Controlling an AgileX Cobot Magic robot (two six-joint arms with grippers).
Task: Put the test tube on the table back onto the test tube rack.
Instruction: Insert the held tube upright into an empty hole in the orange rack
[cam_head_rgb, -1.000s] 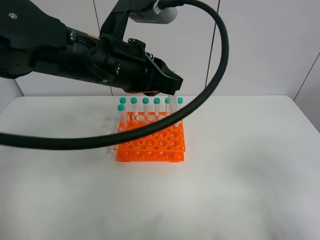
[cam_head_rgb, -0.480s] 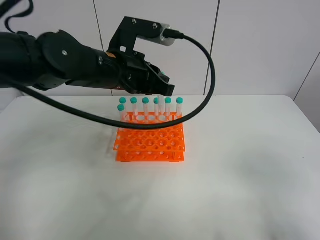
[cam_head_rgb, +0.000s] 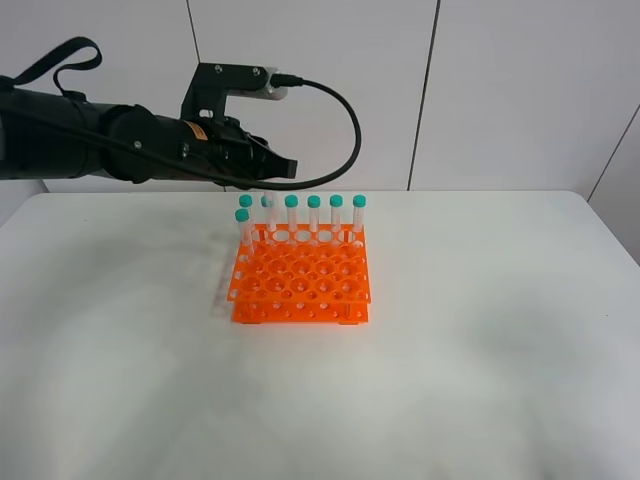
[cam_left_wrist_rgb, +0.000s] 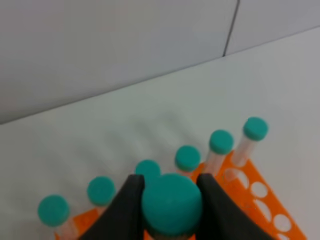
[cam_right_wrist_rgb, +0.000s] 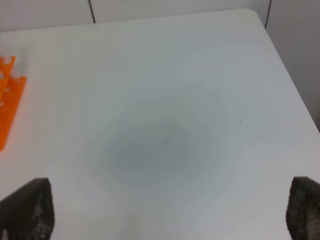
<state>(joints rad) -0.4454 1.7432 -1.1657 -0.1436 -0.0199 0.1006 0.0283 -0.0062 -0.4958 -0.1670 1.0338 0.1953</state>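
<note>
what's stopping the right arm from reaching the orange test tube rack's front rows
Likely nothing, so probably yes: the right fingers are open and empty, the white tabletop toward the orange plastic test tube rack looks bare, and the left fingers hover only over its back row.

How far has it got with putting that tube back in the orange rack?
Done: the tube is up off the table. In hand: the left tool grips it by its teal cap above the back row of the rack, among the other tubes. Left: lowering it into a free hole and letting go; whether its tip has entered one is hidden. The right tool stands open, unused.
</note>
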